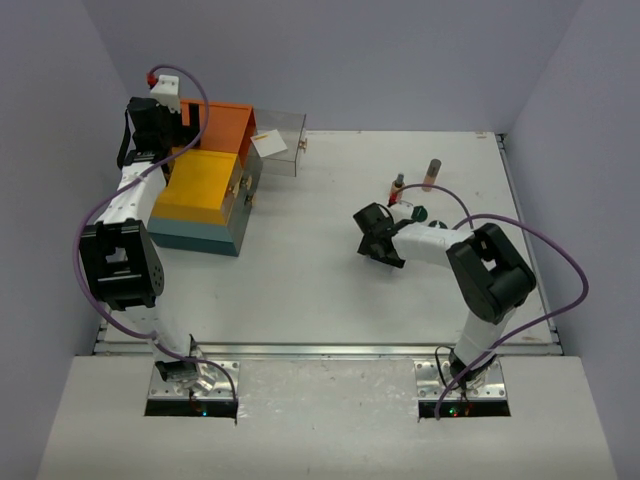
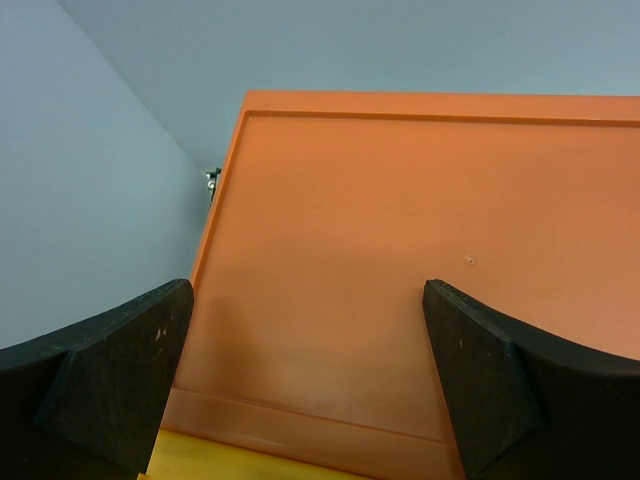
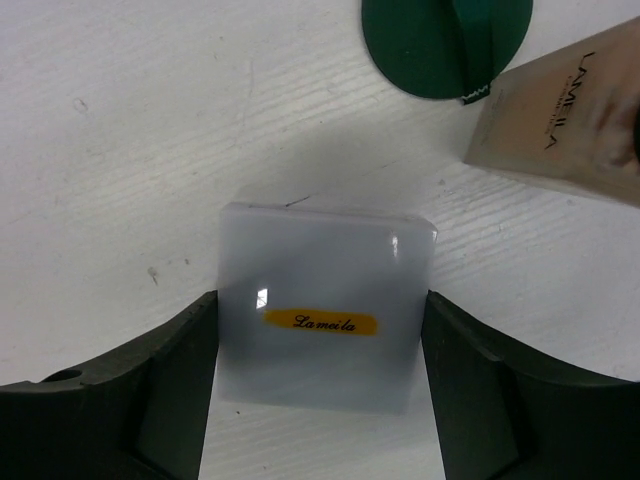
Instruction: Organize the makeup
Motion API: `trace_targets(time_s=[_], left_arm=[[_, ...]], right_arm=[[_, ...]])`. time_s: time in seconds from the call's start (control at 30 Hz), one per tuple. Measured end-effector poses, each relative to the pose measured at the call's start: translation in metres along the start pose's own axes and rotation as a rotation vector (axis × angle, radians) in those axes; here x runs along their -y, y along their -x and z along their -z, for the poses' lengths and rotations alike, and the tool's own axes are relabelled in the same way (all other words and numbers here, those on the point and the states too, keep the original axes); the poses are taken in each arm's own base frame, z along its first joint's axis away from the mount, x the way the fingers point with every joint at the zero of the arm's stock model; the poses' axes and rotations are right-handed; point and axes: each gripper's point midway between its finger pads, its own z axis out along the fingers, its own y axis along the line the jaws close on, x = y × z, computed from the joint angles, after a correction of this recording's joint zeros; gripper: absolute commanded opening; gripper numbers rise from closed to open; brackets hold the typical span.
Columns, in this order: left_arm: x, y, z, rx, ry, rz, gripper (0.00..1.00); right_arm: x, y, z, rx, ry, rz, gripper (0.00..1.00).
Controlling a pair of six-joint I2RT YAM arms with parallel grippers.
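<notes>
Left fingers [image 2: 110,370]: spread wide above the orange box [image 2: 400,230].
Right fingers [image 3: 150,400]: pressed against both sides of the white square packet [image 3: 325,320] on the tabletop [image 3: 120,150].

Left arm [image 1: 130,200]: white links, bulky black joints, purple cable [image 1: 190,72] looping alongside.
Right arm [image 1: 425,240]: same white-and-black build, purple cable.
Fingers [image 2: 110,370]: matte black, wedge-shaped, faintly speckled.
Bases [image 1: 190,375]: bare metal plates.

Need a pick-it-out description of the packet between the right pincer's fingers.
Go to the right arm's pincer over the white table. Between its fingers lies a flat white square packet. Unlike the dark green disc and tan bottle beyond, it bears a yellow label.
</notes>
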Motion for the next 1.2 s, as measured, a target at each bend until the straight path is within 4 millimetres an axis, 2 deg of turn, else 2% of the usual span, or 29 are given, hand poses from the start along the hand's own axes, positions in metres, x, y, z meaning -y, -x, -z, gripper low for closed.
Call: trace_targets(time_s=[0.17,0.37,0.47,0.57,0.67,0.83,0.93,1.03,1.13,1.2], left_arm=[[0.000,-0.001,0.000,0.006,0.003,0.000,1.00],[-0.001,-0.002,0.001,0.020,0.009,0.000,1.00],[-0.001,-0.002,0.002,0.020,0.013,0.000,1.00],[-0.001,-0.002,0.002,0.019,0.015,0.000,1.00],[-0.002,-0.002,0.003,0.022,0.016,-0.001,1.00],[-0.002,-0.003,0.004,0.024,0.021,-0.001,1.00],[-0.002,-0.003,0.004,0.024,0.021,-0.001,1.00],[-0.002,-0.003,0.004,0.024,0.022,-0.001,1.00],[-0.002,-0.004,0.004,0.024,0.023,-0.001,1.00],[-0.003,-0.003,0.004,0.024,0.023,-0.002,1.00]], right_arm=[[-0.018,-0.008,0.007,0.024,0.068,0.103,0.29],[-0.055,-0.041,0.034,-0.003,0.224,0.311,0.29],[-0.072,-0.034,0.055,0.019,0.328,0.349,0.29],[-0.095,0.000,0.088,0.114,0.441,0.350,0.30],[-0.130,0.049,0.130,0.250,0.567,0.347,0.31],[-0.208,0.145,0.211,0.493,0.754,0.348,0.33],[-0.259,0.194,0.247,0.617,0.829,0.347,0.34],[-0.310,0.228,0.257,0.714,0.870,0.362,0.38],[-0.343,0.237,0.238,0.771,0.861,0.403,0.39],[-0.356,0.230,0.213,0.785,0.835,0.441,0.40]])
